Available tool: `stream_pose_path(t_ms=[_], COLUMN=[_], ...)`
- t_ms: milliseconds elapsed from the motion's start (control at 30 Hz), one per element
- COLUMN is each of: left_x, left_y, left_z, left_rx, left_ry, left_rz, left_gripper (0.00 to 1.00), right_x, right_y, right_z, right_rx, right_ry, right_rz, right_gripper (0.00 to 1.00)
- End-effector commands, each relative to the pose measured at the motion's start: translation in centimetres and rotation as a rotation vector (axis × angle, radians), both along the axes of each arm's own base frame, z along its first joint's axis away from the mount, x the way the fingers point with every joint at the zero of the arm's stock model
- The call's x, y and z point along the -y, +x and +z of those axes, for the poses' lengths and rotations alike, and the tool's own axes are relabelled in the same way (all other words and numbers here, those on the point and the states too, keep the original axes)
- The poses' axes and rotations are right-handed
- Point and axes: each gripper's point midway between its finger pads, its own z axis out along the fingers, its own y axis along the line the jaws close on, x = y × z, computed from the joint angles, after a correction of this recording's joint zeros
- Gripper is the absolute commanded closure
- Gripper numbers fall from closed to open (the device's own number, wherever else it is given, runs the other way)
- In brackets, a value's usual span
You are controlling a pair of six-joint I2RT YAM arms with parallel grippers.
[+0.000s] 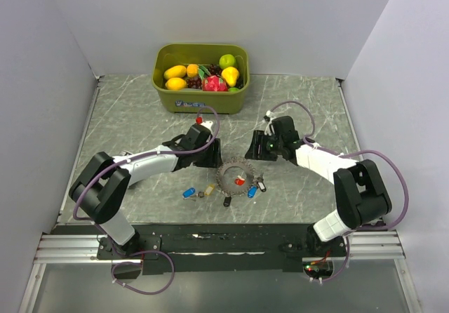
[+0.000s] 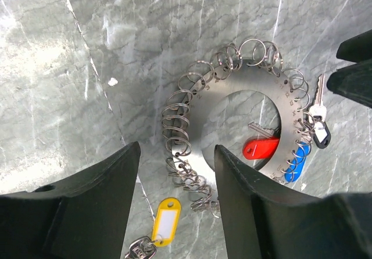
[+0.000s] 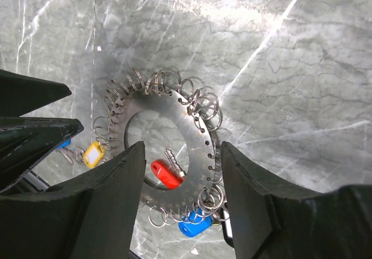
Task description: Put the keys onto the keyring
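Note:
The keyring [image 1: 226, 175] is a flat silvery disc with a wide hole and several small split rings round its rim, lying on the marble table. It also shows in the left wrist view [image 2: 204, 130] and the right wrist view [image 3: 196, 144]. A red key [image 1: 240, 182] [image 2: 261, 147] [image 3: 165, 175] lies inside the hole. A blue key [image 1: 252, 191] [image 2: 296, 161] [image 3: 195, 225] sits at the rim among the rings. Another blue key [image 1: 188, 192] and a yellow tag [image 1: 209, 188] [image 2: 165, 220] lie left of the disc. My left gripper [image 1: 213, 156] [image 2: 177, 148] is open above its left rim. My right gripper [image 1: 255, 147] [image 3: 183, 147] is open above its right side.
A green bin [image 1: 201, 101] of toy fruit stands at the back. A black-headed key [image 1: 227, 201] lies in front of the disc, another [image 2: 321, 135] at its right rim. The right gripper's fingers [image 2: 354, 67] show in the left wrist view. Grey walls close in both sides.

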Motion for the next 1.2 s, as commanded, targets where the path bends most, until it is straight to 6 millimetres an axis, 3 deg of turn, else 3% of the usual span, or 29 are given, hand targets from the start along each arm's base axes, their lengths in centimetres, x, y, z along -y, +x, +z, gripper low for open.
stream_pose_path(t_ms=[0,233,667,933,1133,1167], left_x=[1.0,1.0,0.9,1.5,-0.4,-0.1], left_y=[0.9,1.2,0.8,0.3,0.4,0.5], left_z=[2.7,3.1,2.0,1.1,0.7,1.5], left_rx=[0.066,0.077,0.055,0.003,-0.041,-0.032], left_ry=[-0.051,-0.049,-0.045,-0.105,-0.180,-0.229], left_rz=[-0.014,-0.017,-0.014,-0.036,-0.007,-0.020], left_gripper=[0.41,0.41,0.40,0.41,0.41,0.41], right_x=[0.8,0.6,-0.4,-4.0,-6.9,-7.5], right_y=[-0.4,-0.4,0.6,-0.6,-1.7,-2.2], right_z=[-0.2,-1.3,-0.4,0.6,0.6,0.5], right_rx=[0.013,-0.015,0.005,0.070,0.080,0.082], right_ry=[-0.030,-0.027,-0.038,-0.118,-0.075,-0.073], right_rz=[-0.018,-0.014,0.017,0.128,0.228,0.252], right_gripper=[0.40,0.47,0.52,0.52,0.52,0.52])
